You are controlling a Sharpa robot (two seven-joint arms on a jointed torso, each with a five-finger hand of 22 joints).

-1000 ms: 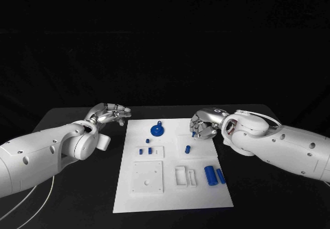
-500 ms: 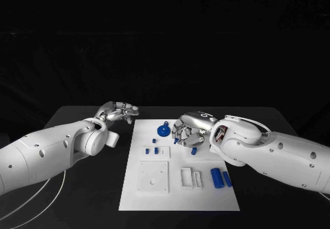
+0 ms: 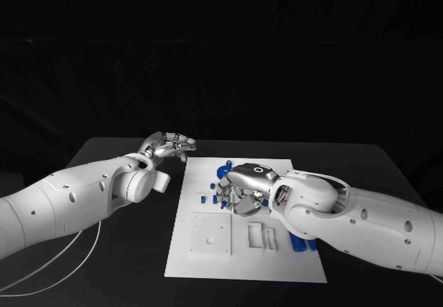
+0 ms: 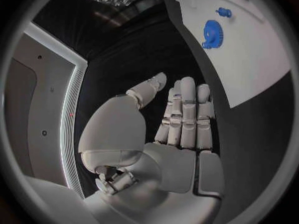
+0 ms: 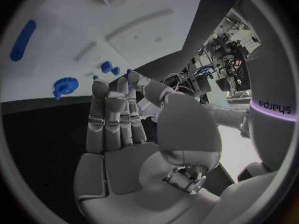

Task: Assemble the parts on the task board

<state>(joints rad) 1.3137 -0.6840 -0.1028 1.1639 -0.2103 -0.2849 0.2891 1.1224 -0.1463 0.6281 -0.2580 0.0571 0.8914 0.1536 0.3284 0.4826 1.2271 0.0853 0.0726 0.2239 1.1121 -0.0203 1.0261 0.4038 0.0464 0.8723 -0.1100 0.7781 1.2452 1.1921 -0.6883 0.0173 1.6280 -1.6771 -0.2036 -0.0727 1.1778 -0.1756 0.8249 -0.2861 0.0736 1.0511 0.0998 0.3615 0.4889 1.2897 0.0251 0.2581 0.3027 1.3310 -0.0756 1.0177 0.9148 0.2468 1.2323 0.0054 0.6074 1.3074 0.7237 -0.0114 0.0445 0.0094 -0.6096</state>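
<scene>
**Right hand moving in over the middle of the board**

We are seeing the right hand point(image 3: 242, 188) hanging well above the middle of the task board point(image 3: 277, 265). A second ago it was sitting at the board's right edge, so it has been crossing toward the left half, and its forearm is now lying over the right half of the board. The whole head view has been shifting too, so we are reading the board itself as unmoved.

In the right wrist view, the right hand point(image 5: 124, 124) is holding its fingers straight and side by side, with the thumb brought near their tips. A speck of blue is showing there, and we cannot tell whether it is being pinched or just lying on the board behind.

The blue gear point(image 3: 221, 170) is lying near the board's far edge, just beyond the right hand, in the same spot on the board as before. Two blue cylinders point(image 3: 297, 242) are peeking out from under the right forearm.

The left hand point(image 3: 166, 146) is hovering over the black table point(image 3: 120, 256) beside the board's far left corner, much as earlier. Its fingers are stretched out, its thumb is apart, and it is holding nothing
</scene>
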